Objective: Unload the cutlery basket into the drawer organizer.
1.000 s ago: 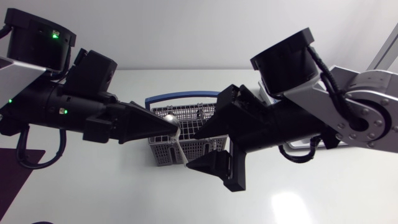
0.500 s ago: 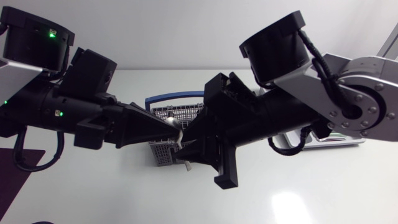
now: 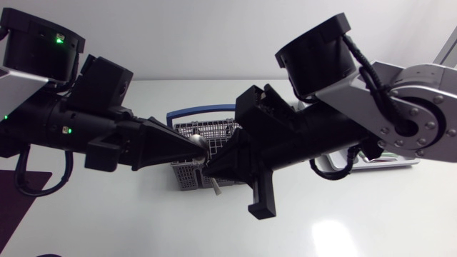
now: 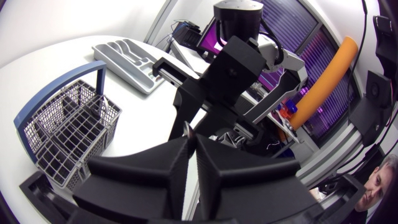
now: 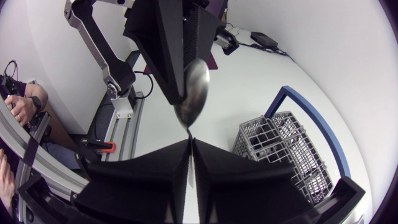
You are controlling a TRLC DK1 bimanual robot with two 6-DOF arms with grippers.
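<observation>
Clearly I am mid-handover, with the unloading well along. At the left, my left pincer is closed tight on the bowl of a spoon, holding it in the air above the cutlery basket, which stands on the table. From the left wrist view I make out no other cutlery in the basket's compartments, though part of it is hidden. At the middle, my right pincer meets the spoon's neck; its fingers are nearly together and, as far as I can judge, pinch it there. Further right, well apart from the basket, lies the drawer organizer, and its visible slots hold some cutlery. So what is left: release with the left, carry the spoon over, lay it in a slot.
</observation>
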